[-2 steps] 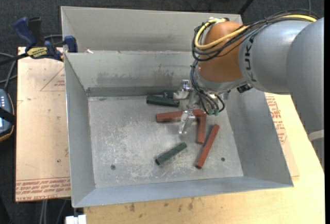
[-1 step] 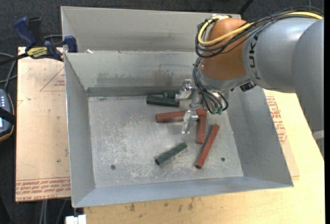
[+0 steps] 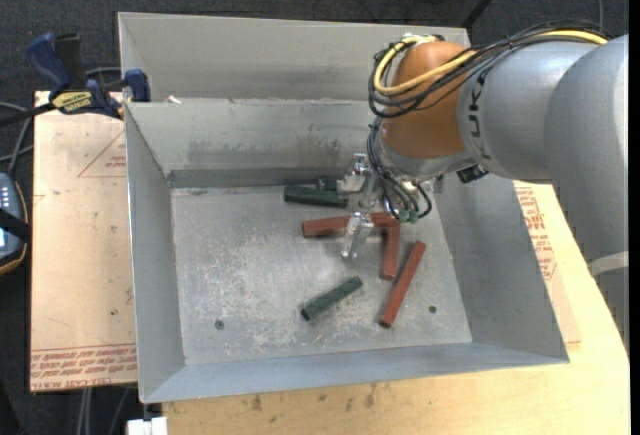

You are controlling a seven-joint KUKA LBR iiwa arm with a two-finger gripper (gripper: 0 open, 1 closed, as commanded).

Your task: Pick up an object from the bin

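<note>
Your gripper [image 3: 355,208] is hanging low over the bin [image 3: 150,223], toward 2 o'clock from the floor's centre. Its fingers [image 3: 351,243] are standing wide apart, one toward 12 and one toward 6, and gripping nothing.

The short red-brown block [image 3: 326,227] is lying between them at its 3 o'clock end. Its long axis is running 9 to 3, so it is crossing the line of closing squarely, which I judge a fair setup for a pinch. It is a matte, flat-sided bar, probably rigid.

You are working in a crowd:
- A dark green block [image 3: 313,193] is lying just toward 11.
- A second red-brown block [image 3: 390,251] is standing nearly 12 to 6, just toward 4.
- A longer red-brown stick [image 3: 400,285] is slanting beyond it.
- Another green block [image 3: 332,299] is lying apart toward 6.

The bin floor is looking scuffed.
</note>
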